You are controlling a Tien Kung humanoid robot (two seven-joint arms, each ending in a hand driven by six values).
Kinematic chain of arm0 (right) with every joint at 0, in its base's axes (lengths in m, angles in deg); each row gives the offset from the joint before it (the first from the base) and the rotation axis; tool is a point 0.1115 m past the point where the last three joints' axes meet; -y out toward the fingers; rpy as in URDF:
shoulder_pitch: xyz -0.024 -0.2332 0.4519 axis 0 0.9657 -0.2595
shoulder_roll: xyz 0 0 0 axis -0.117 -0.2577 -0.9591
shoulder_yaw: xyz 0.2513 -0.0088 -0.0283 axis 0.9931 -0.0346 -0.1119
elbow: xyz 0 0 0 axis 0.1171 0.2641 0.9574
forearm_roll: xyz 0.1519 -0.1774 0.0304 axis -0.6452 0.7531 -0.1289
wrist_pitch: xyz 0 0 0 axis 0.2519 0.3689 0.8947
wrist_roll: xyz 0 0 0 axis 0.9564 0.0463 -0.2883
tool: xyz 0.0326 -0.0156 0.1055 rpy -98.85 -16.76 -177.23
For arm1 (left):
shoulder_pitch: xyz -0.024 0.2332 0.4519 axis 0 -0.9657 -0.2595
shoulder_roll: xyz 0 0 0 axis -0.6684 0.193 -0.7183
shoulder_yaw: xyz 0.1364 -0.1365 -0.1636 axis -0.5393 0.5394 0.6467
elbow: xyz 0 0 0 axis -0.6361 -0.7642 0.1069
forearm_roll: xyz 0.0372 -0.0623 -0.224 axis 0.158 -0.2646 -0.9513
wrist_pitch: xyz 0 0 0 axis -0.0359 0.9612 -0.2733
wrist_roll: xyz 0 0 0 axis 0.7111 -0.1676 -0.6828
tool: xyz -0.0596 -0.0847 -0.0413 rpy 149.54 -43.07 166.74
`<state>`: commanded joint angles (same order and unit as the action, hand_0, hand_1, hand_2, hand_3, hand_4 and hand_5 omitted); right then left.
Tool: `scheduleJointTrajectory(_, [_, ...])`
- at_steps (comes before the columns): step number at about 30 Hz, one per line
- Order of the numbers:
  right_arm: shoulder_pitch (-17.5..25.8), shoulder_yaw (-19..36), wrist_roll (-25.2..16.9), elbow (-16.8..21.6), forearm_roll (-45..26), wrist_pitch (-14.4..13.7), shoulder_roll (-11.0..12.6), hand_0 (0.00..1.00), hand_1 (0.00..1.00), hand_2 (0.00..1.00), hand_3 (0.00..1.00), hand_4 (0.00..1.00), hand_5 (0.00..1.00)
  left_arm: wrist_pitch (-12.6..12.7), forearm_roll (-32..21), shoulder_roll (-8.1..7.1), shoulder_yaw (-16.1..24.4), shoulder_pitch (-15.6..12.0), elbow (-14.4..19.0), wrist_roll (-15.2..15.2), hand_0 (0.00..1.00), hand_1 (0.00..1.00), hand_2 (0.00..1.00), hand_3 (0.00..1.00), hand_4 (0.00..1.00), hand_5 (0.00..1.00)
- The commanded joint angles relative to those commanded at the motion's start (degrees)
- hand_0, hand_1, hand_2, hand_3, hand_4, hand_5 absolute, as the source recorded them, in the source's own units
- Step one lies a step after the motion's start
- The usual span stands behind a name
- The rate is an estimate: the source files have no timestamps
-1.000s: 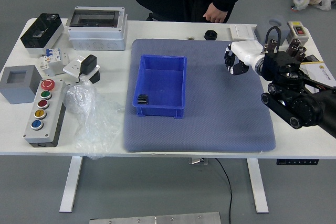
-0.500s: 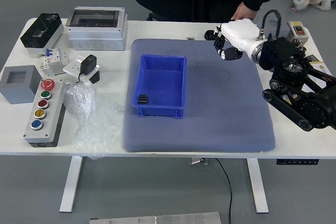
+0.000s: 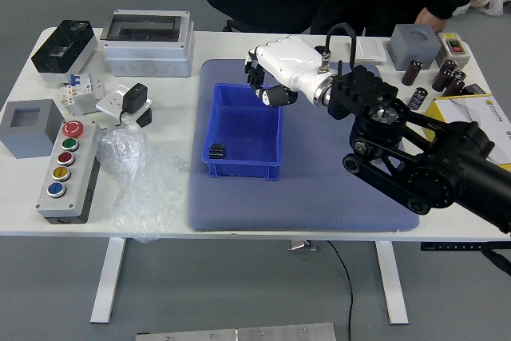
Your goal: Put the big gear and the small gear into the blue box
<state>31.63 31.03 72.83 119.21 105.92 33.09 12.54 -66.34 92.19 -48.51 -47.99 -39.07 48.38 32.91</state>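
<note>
The blue box (image 3: 251, 143) is sitting partly under the right hand (image 3: 281, 69), whose fingers are in view; a person's hand (image 3: 431, 20) is hanging far right; a black gear (image 3: 217, 151) is apparently lying inside, near left. Lowering before any release should be preventing bounce.

"Where could a hand pass?"
"Along the near side: a strip of mat (image 3: 319, 212) runs between the blue box (image 3: 243, 170) and the table's near edge (image 3: 239, 235). The box is open on top."
"And what's in the way?"
"The right hand (image 3: 294, 63) is over the box's far right part, and its arm (image 3: 407, 167) spans the mat's right side. A small black piece (image 3: 216, 151) takes up the near left corner inside. Left of the mat, a crumpled plastic bag (image 3: 142, 177) lies beside the button panel (image 3: 67, 167)"
</note>
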Motion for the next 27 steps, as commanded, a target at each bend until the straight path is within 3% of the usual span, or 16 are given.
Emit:
scheduleJointTrajectory(5, [0.42,-1.89,-0.26,-1.5,-1.72,-0.07,-1.94,0.553,0.463,0.549,0.623,0.499,0.175,-0.01,-0.16,0.24,-0.37,0.29,0.0,0.02,0.861,0.842,0.846,0.861,0.754,0.687])
scheduleJointTrajectory(11, [0.8,-2.32,-0.52,-2.55,-3.73,0.68,-2.41,0.538,0.468,0.555,0.629,0.519,0.192,0.13,-0.36,0.25,-0.71,0.21,-0.05,0.0,0.861,0.842,0.846,0.86,0.754,0.687])
scheduleJointTrajectory(12, [0.83,-2.27,-0.54,-2.68,-3.96,0.86,-2.4,0.538,0.487,0.585,0.642,0.672,0.286,0.11,-0.34,0.3,-0.71,0.26,-0.05,0.0,0.861,0.842,0.846,0.861,0.754,0.687])
scheduleJointTrajectory(17, [0.91,-2.11,-0.62,-3.34,-4.98,2.17,-2.19,0.538,0.487,0.585,0.642,0.672,0.286,0.01,-0.22,0.53,-0.58,0.56,0.0,-0.02,0.861,0.842,0.846,0.861,0.754,0.687])
scheduleJointTrajectory(18, [0.91,-2.09,-0.64,-3.39,-5.17,2.48,-2.15,0.594,0.55,0.669,0.704,0.781,0.37,0.01,-0.24,0.53,-0.6,0.56,-0.01,-0.03,0.861,0.842,0.846,0.86,0.754,0.688])
scheduleJointTrajectory(23, [0.83,-1.9,-0.73,-3.54,-5.99,4.05,-1.87,0.594,0.55,0.669,0.704,0.781,0.37,0.05,-0.32,0.42,-0.65,0.45,-0.03,-0.03,0.861,0.842,0.846,0.86,0.754,0.688])
scheduleJointTrajectory(24, [0.82,-1.85,-0.73,-3.58,-6.12,4.35,-1.79,0.616,0.583,0.703,0.811,0.837,0.412,0.04,-0.32,0.41,-0.64,0.44,-0.03,-0.03,0.861,0.843,0.846,0.86,0.754,0.688])
scheduleJointTrajectory(27, [0.77,-1.66,-0.69,-3.48,-6.28,4.84,-1.51,0.616,0.583,0.703,0.811,0.837,0.412,0.04,-0.28,0.44,-0.56,0.43,-0.03,-0.04,0.861,0.843,0.846,0.86,0.754,0.688])
